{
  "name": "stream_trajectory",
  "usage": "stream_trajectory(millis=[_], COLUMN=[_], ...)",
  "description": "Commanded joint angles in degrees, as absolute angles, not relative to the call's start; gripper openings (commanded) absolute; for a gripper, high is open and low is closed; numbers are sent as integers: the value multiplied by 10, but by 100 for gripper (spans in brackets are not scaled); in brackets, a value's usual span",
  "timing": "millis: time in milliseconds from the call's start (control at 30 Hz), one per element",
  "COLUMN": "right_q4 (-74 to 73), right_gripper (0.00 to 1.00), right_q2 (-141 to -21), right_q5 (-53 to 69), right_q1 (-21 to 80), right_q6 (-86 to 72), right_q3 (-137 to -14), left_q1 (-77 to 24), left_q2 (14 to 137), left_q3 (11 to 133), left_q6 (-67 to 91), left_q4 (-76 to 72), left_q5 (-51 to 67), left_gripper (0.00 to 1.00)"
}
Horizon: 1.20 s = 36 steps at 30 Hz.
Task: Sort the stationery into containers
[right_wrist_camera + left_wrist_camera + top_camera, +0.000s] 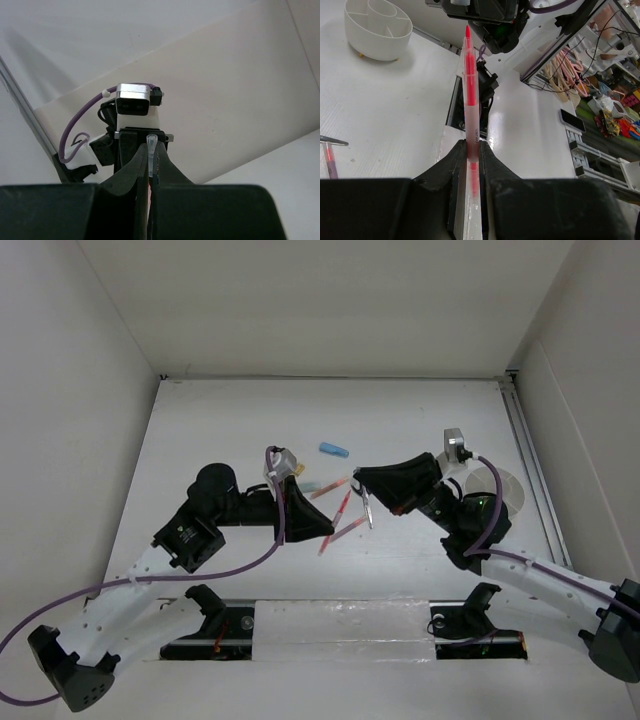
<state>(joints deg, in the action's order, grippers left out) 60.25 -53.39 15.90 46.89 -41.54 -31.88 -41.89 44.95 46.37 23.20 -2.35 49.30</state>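
A pink pen (469,95) is clamped in my left gripper (474,150), which is shut on it, tip pointing away; from above the pen (343,532) pokes out of that gripper (325,532). My right gripper (151,150) is shut on the clear end of another pink pen (151,142), whose length is hidden between the fingers. In the top view the right gripper (360,478) faces the left one over the table's middle. Two more pink pens (345,505) (328,488) and the scissors (367,508) lie between them. The white divided container (377,27) stands right of the right arm (503,490).
A light-blue marker (333,450) lies beyond the grippers, and a mint-green marker (310,485) sits by the left wrist. White walls enclose the table on the left, back and right, with a metal rail (525,440) along the right edge.
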Motion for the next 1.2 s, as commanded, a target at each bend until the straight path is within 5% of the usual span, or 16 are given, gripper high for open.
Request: stream_trajectory(millis=[0,1167], right_q4=[649,679], right_gripper=[0,0], right_q2=[-528,-529], right_q5=[170,134], right_q1=[475,480], right_q6=[-426,-473], right_q3=[-319,-309], left_q1=[-417,-417], left_q2=[438,425], left_q3=[464,464], left_q6=[226,221], left_q4=[-54,-59], left_q5=[504,510], left_gripper=[0,0])
